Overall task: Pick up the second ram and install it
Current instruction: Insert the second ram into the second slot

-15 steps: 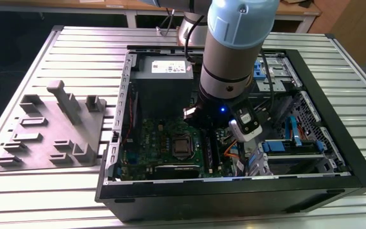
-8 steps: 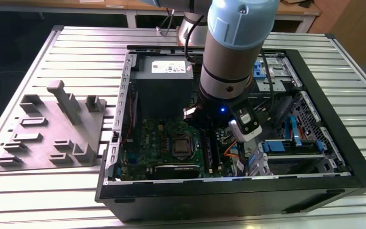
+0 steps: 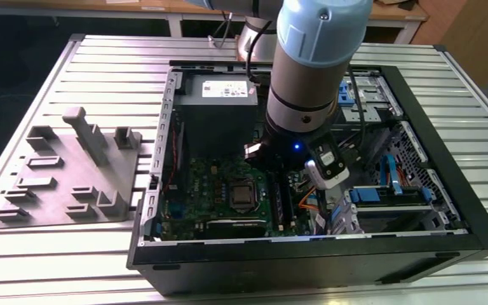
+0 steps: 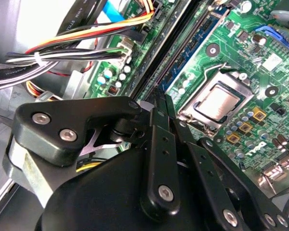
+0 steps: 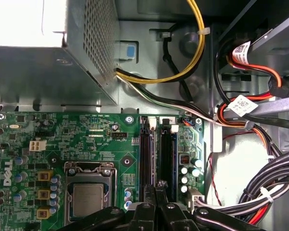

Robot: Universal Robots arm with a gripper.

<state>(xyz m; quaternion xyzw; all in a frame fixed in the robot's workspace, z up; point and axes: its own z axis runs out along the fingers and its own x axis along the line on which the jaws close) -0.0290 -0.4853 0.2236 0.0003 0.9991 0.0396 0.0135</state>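
My gripper [image 5: 157, 188] hangs inside the open computer case [image 3: 312, 254], low over the green motherboard [image 5: 86, 139] beside the processor socket [image 5: 86, 197]. Its two black fingers are shut, tips together. The tips sit around the middle of the black memory slots [image 4: 160, 91]. A long, narrow dark stick, the second ram [image 4: 169, 48], stands in the black slot and runs past the tips; it is also visible in the first wrist view [image 5: 146, 154]. A blue-edged slot [image 5: 172, 154] lies right beside it. I cannot tell whether the tips touch the stick.
Bundled cables [image 5: 274, 178] crowd the case wall next to the slots. The power supply box [image 3: 218, 95] fills the rear of the case, and drive bays with blue clips [image 3: 388, 190] stand on the exterior view's right. A grey fixture with posts [image 3: 66, 171] rests on the slatted table.
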